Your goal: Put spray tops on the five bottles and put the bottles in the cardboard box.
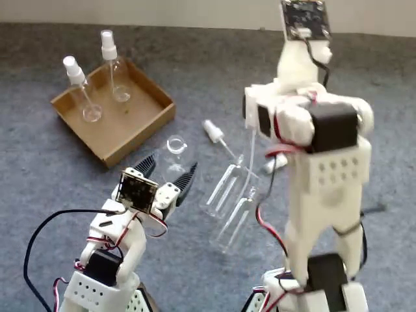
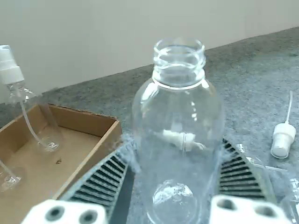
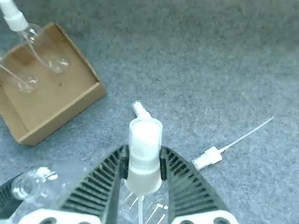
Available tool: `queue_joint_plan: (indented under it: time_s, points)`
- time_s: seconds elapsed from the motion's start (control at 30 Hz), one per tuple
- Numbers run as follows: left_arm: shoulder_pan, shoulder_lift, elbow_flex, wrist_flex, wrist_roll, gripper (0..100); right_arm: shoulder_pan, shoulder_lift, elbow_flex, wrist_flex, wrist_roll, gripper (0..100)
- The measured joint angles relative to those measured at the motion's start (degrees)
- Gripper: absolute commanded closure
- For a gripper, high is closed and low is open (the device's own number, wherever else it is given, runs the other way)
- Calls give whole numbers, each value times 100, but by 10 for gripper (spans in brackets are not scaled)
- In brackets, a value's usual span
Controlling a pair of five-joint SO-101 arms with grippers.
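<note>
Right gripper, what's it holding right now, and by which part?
The right gripper grips a spray top by the sides of its white collar, with the tube trailing free.

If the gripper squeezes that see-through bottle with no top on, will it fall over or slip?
The open bottle looks empty, so it is probably light and easy to nudge over. Its sides look smooth and rounded, so it might slip out of the left gripper, and it would likely roll if tipped.
</note>
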Motion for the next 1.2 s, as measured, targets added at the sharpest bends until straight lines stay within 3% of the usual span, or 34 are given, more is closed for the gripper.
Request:
queue_joint_plan:
  time_s: [0.27, 0.47, 1.03, 1.2]
  points:
    - [35, 0, 0, 158, 0, 874, 9, -1108, 1108, 0, 0, 990]
    - [545, 0, 0, 316, 0, 874, 9, -2075, 1864, -352, 0, 990]
    - [1749, 0, 0, 818, -26, 874, 9, -5776, 6268, -3305, 0, 988]
    - [1776, -9, 0, 1160, -774, 874, 18, -6215, 7051, -3684, 0, 988]
